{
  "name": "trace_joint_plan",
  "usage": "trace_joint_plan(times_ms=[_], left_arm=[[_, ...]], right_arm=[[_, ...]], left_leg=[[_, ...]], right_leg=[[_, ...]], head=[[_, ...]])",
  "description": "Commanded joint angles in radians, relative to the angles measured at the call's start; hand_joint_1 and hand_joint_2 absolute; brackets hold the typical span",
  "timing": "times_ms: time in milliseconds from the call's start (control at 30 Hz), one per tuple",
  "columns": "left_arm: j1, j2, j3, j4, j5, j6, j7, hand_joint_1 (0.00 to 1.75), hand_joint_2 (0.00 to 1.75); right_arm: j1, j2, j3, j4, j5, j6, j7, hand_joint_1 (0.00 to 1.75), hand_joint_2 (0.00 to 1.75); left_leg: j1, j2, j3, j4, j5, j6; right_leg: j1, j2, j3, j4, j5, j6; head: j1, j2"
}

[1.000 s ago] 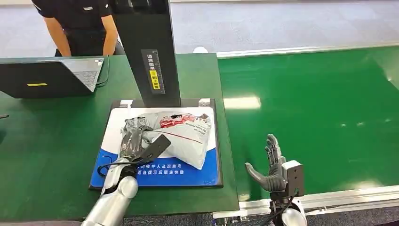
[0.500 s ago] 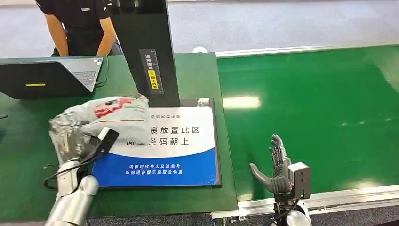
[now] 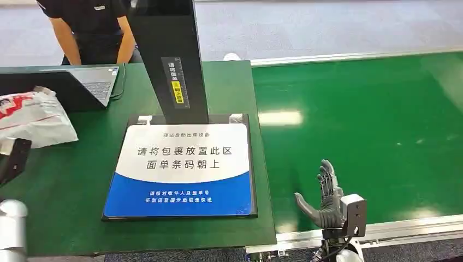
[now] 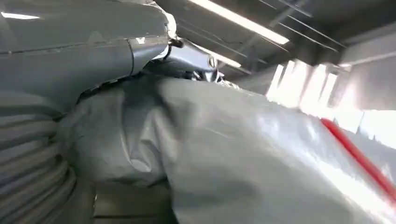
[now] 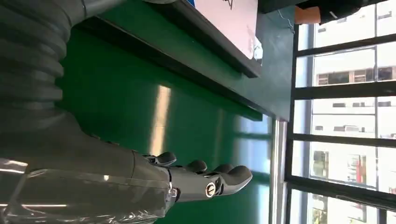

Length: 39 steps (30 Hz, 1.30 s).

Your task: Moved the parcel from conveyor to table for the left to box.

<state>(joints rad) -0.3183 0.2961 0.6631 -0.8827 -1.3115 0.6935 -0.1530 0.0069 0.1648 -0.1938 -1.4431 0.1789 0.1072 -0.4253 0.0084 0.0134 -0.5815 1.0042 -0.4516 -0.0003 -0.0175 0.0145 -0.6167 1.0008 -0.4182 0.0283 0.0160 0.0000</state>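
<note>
Right hand: lower right of the head view, above the near edge of the green conveyor; palm upright, thumb out to the side, fingers straight and apart, holding nothing. The right wrist view shows the same hand extended over the belt.
Left arm: lower left corner of the head view, a silver rounded segment at the frame edge.
Left hand: in the left wrist view the grey thumb presses on the parcel's wrapping, which bulges against the hand; it is letting go of the parcel.
Placement mat: centre of the head view, white and blue with printed characters, flat on the green table.
Parcel: far left of the head view, a grey plastic bag with red print, cut by the frame edge, beside the laptop; in the left wrist view crumpled grey film with a red stripe.
Scanner post: black, upright behind the mat.
Person: top left, dark top, behind the table.
</note>
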Motion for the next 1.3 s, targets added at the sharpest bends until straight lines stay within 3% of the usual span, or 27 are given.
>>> trace_joint_plan(times_ms=[33, 367, 567, 600, 767, 833, 867, 900, 933, 967, 1033, 1200, 1233, 1300], left_arm=[[-0.095, 0.028, 0.094, 0.172, 0.097, -0.027, -0.005, 0.0, 1.75], [-0.023, 0.015, 0.039, 0.087, 0.283, -0.02, -0.074, 0.0, 1.75], [0.006, -0.035, 0.025, -0.036, 0.388, 0.005, -0.163, 0.0, 1.75], [0.013, -0.066, 0.038, -0.103, 0.407, 0.005, -0.236, 0.0, 1.75], [0.03, -0.13, -0.043, -0.234, 0.446, -0.043, -0.222, 0.0, 1.75], [0.054, -0.143, -0.139, -0.3, 0.444, -0.271, -0.091, 0.0, 1.75], [0.055, -0.15, -0.147, -0.308, 0.441, -0.272, -0.081, 0.0, 1.75], [0.065, -0.131, -0.206, -0.286, 0.388, -0.415, 0.012, 0.0, 1.75], [0.075, -0.155, -0.256, -0.314, 0.502, -0.624, -0.08, 0.0, 1.75], [0.08, -0.169, -0.272, -0.316, 0.501, -0.619, -0.077, 0.0, 1.75], [0.118, -0.193, -0.349, -0.345, 0.714, -0.813, -0.225, 0.0, 1.75], [0.161, -0.28, -0.47, -0.429, 0.957, -0.9, -0.327, 0.0, 1.75], [0.161, -0.339, -0.432, -0.43, 1.12, -0.939, -0.376, 0.0, 1.75], [0.171, -0.343, -0.477, -0.407, 1.139, -0.921, -0.381, 0.0, 1.75]], right_arm=[[0.011, 0.016, -0.03, 0.005, -0.004, -0.002, -0.001, 0.0, 1.75], [-0.004, 0.007, -0.015, 0.033, -0.005, -0.004, -0.008, 0.0, 1.75], [-0.007, 0.012, -0.013, 0.037, -0.005, -0.005, -0.008, 0.0, 1.75], [-0.007, 0.013, -0.015, 0.038, -0.006, -0.007, -0.009, 0.0, 1.75], [-0.02, 0.01, -0.023, 0.049, -0.007, -0.01, -0.009, 0.0, 1.75], [-0.028, 0.01, -0.028, 0.057, -0.007, -0.01, -0.009, 0.0, 1.75], [-0.03, 0.01, -0.029, 0.058, -0.007, -0.01, -0.009, 0.0, 1.75], [-0.036, 0.012, -0.03, 0.065, -0.004, -0.006, -0.006, 0.0, 1.75], [-0.045, 0.016, -0.036, 0.079, 0.0, -0.004, -0.004, 0.0, 1.75], [-0.046, 0.016, -0.038, 0.082, 0.002, -0.003, -0.005, 0.0, 1.75], [-0.048, 0.015, -0.041, 0.086, 0.006, 0.0, -0.008, 0.0, 1.75], [-0.042, 0.009, -0.031, 0.058, 0.014, 0.013, -0.012, 0.0, 1.75], [-0.041, 0.009, -0.016, 0.05, 0.021, 0.021, -0.017, 0.0, 1.75], [-0.042, 0.01, 0.013, 0.04, 0.043, 0.016, -0.034, 0.0, 1.75]], left_leg=[[0.0, -0.004, 0.002, -0.001, 0.0, 0.0], [0.0, -0.002, 0.002, -0.002, 0.0, 0.0], [0.0, -0.003, 0.002, -0.001, 0.0, 0.0], [0.0, -0.003, 0.001, -0.001, 0.0, 0.0], [0.0, -0.004, 0.0, 0.0, 0.0, 0.0], [0.0, -0.006, 0.001, -0.001, 0.001, 0.0], [0.0, -0.005, 0.0, 0.0, 0.001, 0.0], [0.0, -0.006, 0.001, -0.001, 0.001, 0.0], [0.0, -0.005, 0.001, 0.0, 0.001, 0.0], [0.0, -0.006, 0.002, -0.001, 0.001, 0.0], [-0.001, -0.006, 0.002, -0.002, 0.001, 0.0], [-0.001, -0.007, 0.002, -0.001, 0.0, 0.001], [-0.002, -0.004, 0.001, -0.001, 0.0, 0.001], [-0.003, -0.004, 0.002, -0.001, 0.0, 0.001]], right_leg=[[0.0, -0.004, 0.002, 0.0, -0.001, -0.002], [0.0, -0.002, 0.003, -0.001, 0.0, -0.002], [0.001, -0.003, 0.003, -0.001, 0.0, -0.002], [0.0, -0.003, 0.002, -0.001, 0.0, -0.002], [0.0, -0.004, 0.001, -0.001, 0.0, -0.001], [0.0, -0.007, 0.003, -0.001, 0.0, -0.002], [0.0, -0.005, 0.002, -0.001, 0.0, -0.001], [0.0, -0.007, 0.003, -0.001, 0.0, -0.002], [0.0, -0.005, 0.002, -0.001, 0.0, -0.001], [0.0, -0.006, 0.003, -0.002, 0.0, -0.002], [0.0, -0.007, 0.004, -0.002, 0.0, -0.002], [-0.001, -0.007, 0.005, -0.002, 0.0, -0.001], [-0.002, -0.005, 0.003, -0.002, 0.0, -0.001], [-0.003, -0.005, 0.002, -0.001, 0.0, -0.001]], head=[[0.0, 0.0], [0.0, 0.0], [0.0, 0.0], [0.0, 0.0], [0.0, 0.0], [0.0, 0.0], [0.0, 0.0], [0.001, 0.0], [0.0, 0.0], [0.0, 0.0], [0.0, 0.0], [0.0, 0.0], [0.0, 0.0], [0.0, 0.0]])
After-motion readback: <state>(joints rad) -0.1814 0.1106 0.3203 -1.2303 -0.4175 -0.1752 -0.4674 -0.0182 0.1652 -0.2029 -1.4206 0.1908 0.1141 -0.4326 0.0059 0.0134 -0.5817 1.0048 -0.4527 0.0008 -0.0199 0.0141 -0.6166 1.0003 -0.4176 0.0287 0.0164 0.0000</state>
